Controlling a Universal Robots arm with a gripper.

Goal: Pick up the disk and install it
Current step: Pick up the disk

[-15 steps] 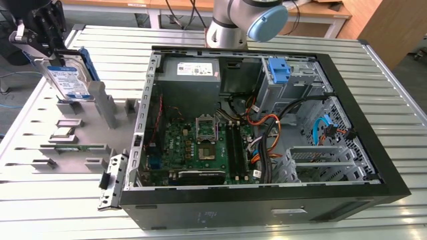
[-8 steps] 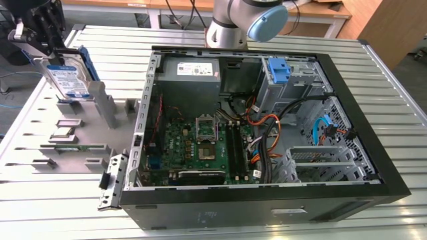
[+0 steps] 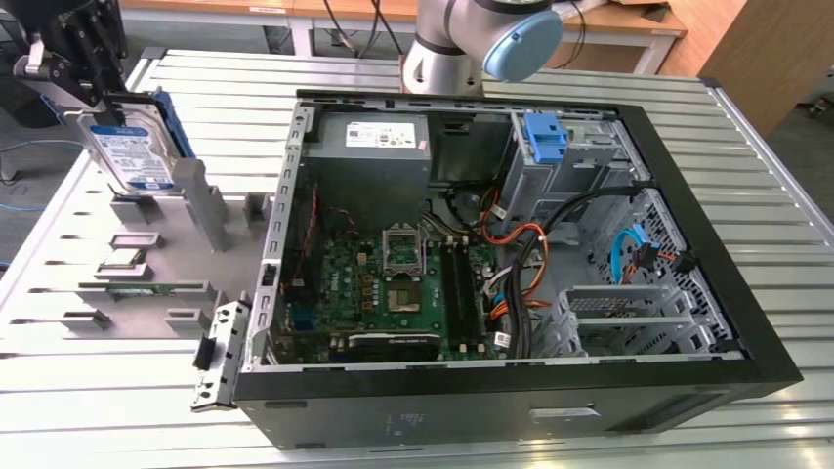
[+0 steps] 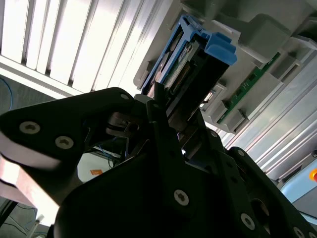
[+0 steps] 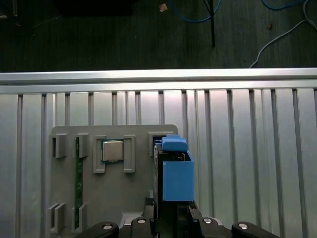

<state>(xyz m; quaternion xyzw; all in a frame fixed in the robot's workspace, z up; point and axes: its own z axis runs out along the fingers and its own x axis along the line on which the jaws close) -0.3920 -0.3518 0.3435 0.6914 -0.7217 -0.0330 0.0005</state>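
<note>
The disk (image 3: 133,154) is a silver-grey drive with a white-and-blue label and a blue bracket. It stands on edge over the grey holder plate (image 3: 156,313) at the exterior view's left. My gripper (image 3: 109,113) is shut on its upper end, one black finger on each flat side. In the second wrist view the fingers (image 4: 157,101) clamp the disk (image 4: 190,59), whose blue tab points away from me. The first wrist view shows the disk's blue bracket (image 5: 177,179) running out from the gripper (image 5: 171,214) beside the holder plate (image 5: 138,208). I cannot tell whether its lower end still sits in the holder's slot.
An open black computer case (image 3: 769,366) lies at the middle and right, with motherboard, cables and a blue bay bracket (image 3: 545,137). The holder plate carries a green circuit strip (image 3: 144,287) and a square chip (image 3: 121,259). The arm's base (image 3: 450,49) stands behind the case on the slatted table (image 3: 117,391).
</note>
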